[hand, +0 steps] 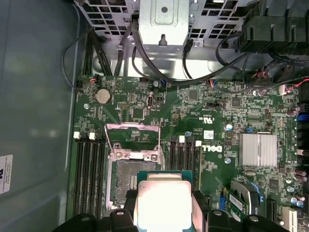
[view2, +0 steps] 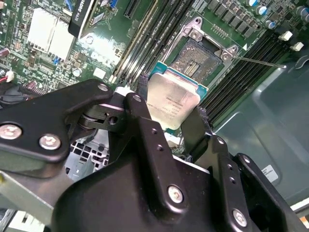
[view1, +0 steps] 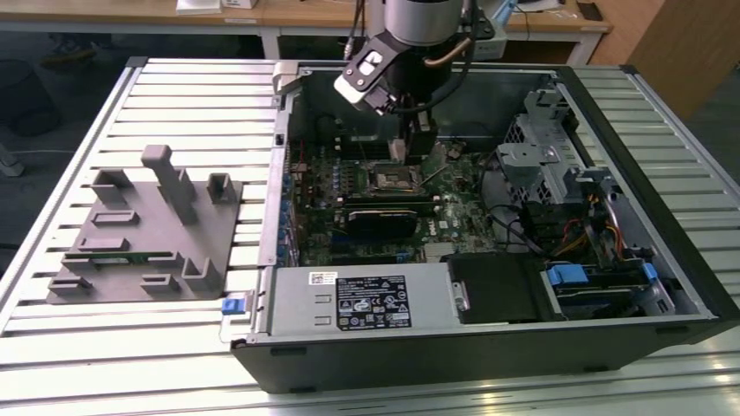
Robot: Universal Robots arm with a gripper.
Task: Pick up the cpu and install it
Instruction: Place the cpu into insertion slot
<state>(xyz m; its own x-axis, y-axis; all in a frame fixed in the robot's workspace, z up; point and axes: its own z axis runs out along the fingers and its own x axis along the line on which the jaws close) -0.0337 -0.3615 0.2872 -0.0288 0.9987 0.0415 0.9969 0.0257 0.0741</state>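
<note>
The cpu (hand: pixel 161 203) is gripped at opposite edges by the end effector (hand: pixel 163 210), held partly over the open socket (hand: pixel 124 181) (frame (hand: pixel 135 155) swung back).

Even indoor light, glare on cpu (hand: pixel 161 205) top

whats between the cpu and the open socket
Nothing. In the second wrist view the cpu, held in the gripper, hangs close to the open socket with no object between them.

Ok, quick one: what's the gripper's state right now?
Gripper: closed on the cpu, holding it clear of the board near the open socket.
</note>
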